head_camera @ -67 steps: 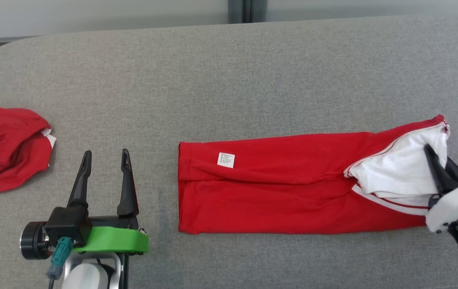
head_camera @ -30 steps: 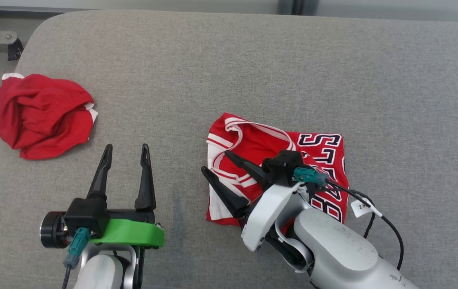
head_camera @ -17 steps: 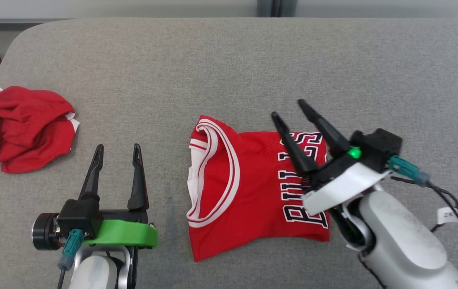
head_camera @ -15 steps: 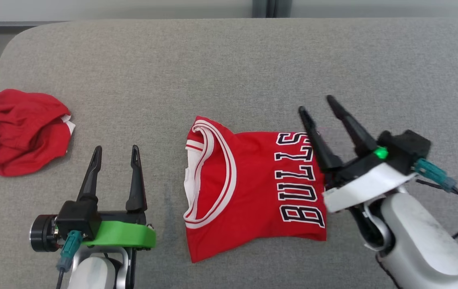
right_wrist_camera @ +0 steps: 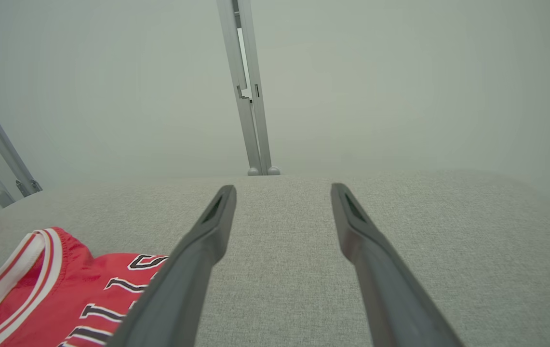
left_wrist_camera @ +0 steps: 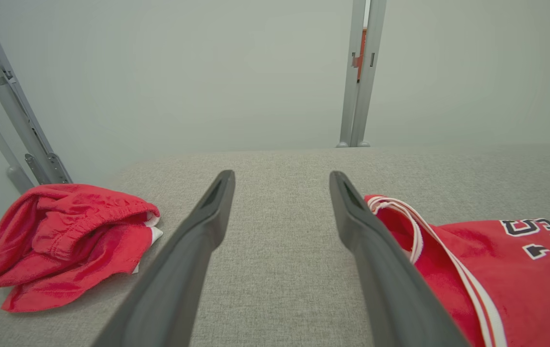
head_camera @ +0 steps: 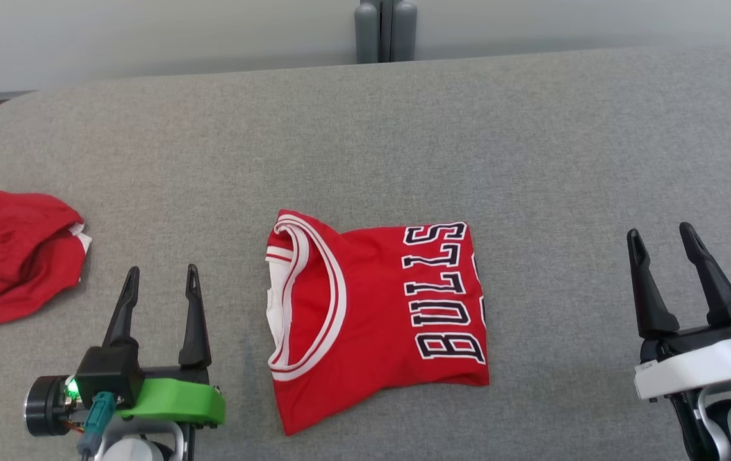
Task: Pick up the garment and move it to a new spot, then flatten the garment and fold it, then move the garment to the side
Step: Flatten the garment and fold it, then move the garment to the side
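Item: folded red jersey point(head_camera: 378, 314), lettering face up, lying flat on the grey padded surface point(head_camera: 403, 128).
Location: between my two grippers, near the right side of the left gripper point(head_camera: 161, 270) and well off to the left of the right gripper point(head_camera: 660, 230).
Right gripper: fingers spread wide, holding nothing.
Change: half a second ago I had this gripper over the jersey's lettered edge. It has now drawn back clear of the cloth. The head camera has also shifted, so I don't count the jersey's drift in view as a move.
Left gripper: fingers apart, empty, parked as before.
Other stock: crumpled red garment point(head_camera: 16, 253), further left of the left gripper, not touched.
Task reading: I judge the fold finished. Moving the jersey aside remains.
Caution: the next grasp should pinch all layers, or the fold may open.
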Robot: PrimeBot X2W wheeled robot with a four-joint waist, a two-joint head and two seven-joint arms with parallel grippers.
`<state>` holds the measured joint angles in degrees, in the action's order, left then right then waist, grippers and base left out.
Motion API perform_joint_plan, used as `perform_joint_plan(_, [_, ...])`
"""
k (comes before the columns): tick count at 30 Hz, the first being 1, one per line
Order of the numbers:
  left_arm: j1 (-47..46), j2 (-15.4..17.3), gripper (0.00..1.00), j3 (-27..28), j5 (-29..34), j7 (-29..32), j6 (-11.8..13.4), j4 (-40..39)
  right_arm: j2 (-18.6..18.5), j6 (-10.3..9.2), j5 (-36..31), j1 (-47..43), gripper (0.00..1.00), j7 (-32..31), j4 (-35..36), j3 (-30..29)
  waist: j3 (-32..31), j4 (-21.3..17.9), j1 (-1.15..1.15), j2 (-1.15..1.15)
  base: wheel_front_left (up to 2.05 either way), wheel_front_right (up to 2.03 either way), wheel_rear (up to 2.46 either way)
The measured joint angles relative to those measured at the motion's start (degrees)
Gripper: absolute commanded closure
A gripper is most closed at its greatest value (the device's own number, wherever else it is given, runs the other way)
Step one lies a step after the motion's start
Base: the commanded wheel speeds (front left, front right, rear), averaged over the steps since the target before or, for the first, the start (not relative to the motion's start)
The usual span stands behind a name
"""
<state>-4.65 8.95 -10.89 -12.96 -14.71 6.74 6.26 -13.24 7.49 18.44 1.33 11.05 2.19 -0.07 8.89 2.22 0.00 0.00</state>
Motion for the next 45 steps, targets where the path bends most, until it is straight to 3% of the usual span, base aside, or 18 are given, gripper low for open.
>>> perform_joint_plan(18, [8.3,2.2,0.0,-0.4,-0.5,3.1,1.3,-0.6,2.2,0.0,-1.4,-8.6,0.0,-4.7,4.5,0.1,-9.3,-1.9,0.0,0.0,0.0,0.0,0.0])
perform_joint_plan(39, [8.5,2.8,0.0,-1.0,-1.2,3.5,1.9,-0.4,3.1,0.0,-1.8,-9.9,0.0,-5.9,4.9,-2.0,-10.2,-1.7,0.0,0.0,0.0,0.0,0.0])
perform_joint_plan(45, [7.0,2.7,0.0,-1.4,-1.1,2.9,2.3,-1.0,1.9,0.0,-1.7,-9.6,0.0,-6.7,3.8,-2.7,-9.0,-0.5,0.0,0.0,0.0,0.0,0.0])
